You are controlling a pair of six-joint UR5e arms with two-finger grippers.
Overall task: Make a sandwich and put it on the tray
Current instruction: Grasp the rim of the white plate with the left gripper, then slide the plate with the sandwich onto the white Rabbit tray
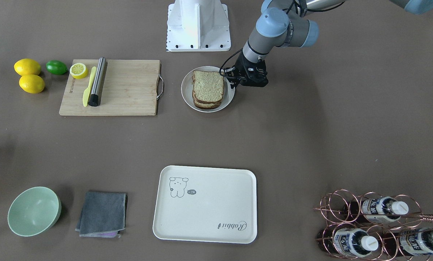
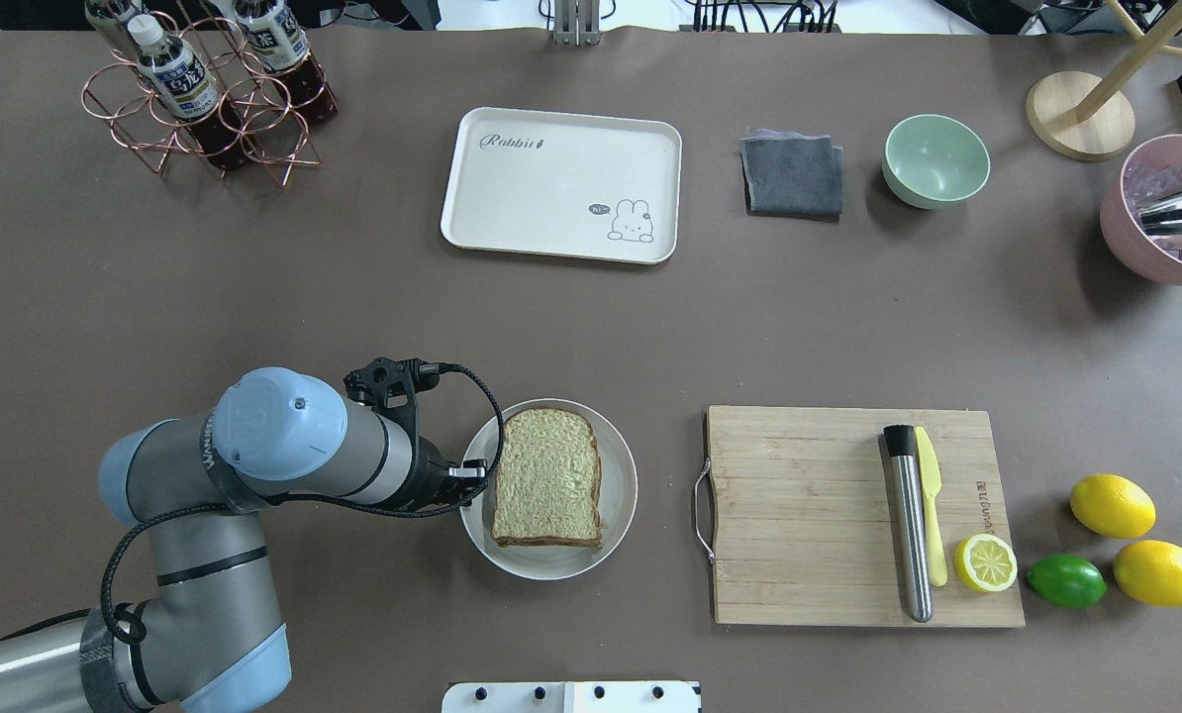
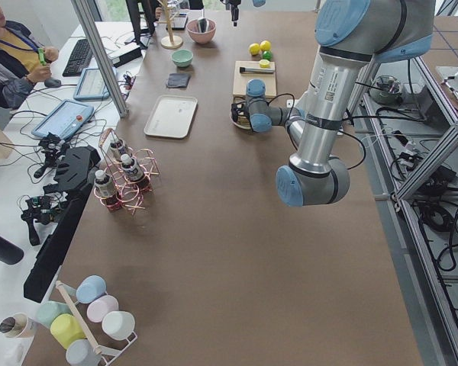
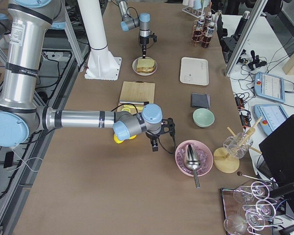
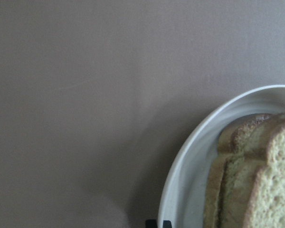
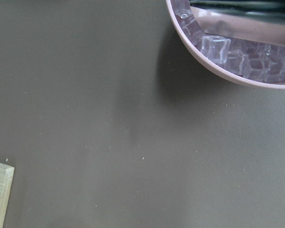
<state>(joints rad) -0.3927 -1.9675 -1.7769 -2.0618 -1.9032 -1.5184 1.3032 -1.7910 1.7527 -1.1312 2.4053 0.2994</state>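
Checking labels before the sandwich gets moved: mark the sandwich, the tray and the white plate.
sandwich [image 2: 546,475], overhead exterior view, middle of the top bread slice.
tray [image 2: 551,188], overhead exterior view, bare middle of its floor.
white plate [image 2: 619,475], overhead exterior view, bare strip beside the bread.

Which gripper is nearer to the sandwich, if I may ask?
Left. The left gripper is at the rim of the plate beside the sandwich; the right gripper is far, by the pink ice bowl.
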